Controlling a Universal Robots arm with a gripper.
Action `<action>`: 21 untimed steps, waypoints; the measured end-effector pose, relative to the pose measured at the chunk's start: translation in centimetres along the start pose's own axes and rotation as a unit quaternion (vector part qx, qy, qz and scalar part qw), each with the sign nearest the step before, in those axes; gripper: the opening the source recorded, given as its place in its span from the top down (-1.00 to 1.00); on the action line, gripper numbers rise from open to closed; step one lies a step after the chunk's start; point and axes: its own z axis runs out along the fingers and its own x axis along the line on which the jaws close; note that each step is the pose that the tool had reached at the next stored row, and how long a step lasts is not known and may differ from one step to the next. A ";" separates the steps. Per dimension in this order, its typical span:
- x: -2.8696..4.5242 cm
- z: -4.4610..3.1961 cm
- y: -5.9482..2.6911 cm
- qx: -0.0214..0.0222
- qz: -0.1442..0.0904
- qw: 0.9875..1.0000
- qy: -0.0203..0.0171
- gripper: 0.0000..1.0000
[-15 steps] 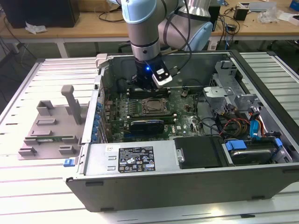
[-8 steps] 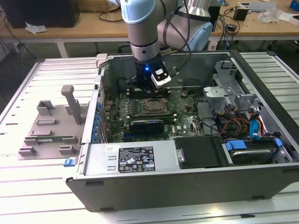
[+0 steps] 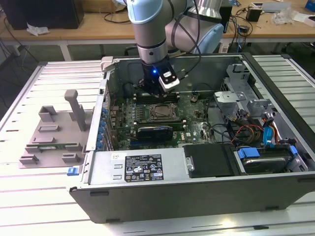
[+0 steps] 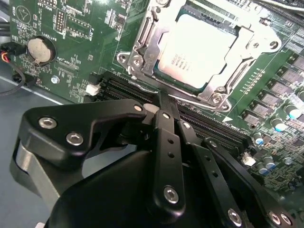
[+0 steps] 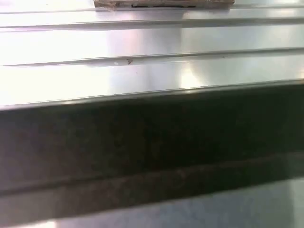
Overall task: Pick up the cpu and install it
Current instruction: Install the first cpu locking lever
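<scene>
CPU (image 4: 197,52) seating is the step in hand: in the second wrist view the chip lies flat inside the socket frame (image 4: 142,50) on the motherboard (image 4: 71,28), silvery top up, its visible edges parallel to the frame. The gripper (image 4: 164,102) sits just beside the socket over the memory slots (image 4: 123,88); its jaws are drawn together to a narrow tip and hold nothing. In the exterior view the arm (image 3: 150,29) reaches down into the open computer case (image 3: 275,182), which lies on the ribbed metal surface (image 3: 29,98), with the grey plastic tray (image 3: 54,132) right beside it toward the exterior view's left.

Judgement: placement appears done; the chip looks released and level. To do this step well:
- Confirm the chip rests evenly in the socket, no corner riding on the frame.
- Keep the closed tip clear of the frame's raised metal edges and screws (image 4: 214,97).
- Apply no sideways force to the chip; socket contacts are likely fragile.
</scene>
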 end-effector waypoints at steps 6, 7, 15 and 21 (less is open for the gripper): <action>0.05 0.33 -0.02 0.007 0.030 1.000 -0.004 0.79; 0.05 0.34 -0.01 0.008 0.033 0.999 -0.004 0.79; -0.48 0.51 0.06 0.009 0.038 0.999 -0.005 0.79; -0.84 0.59 0.10 0.009 0.038 0.999 -0.005 0.79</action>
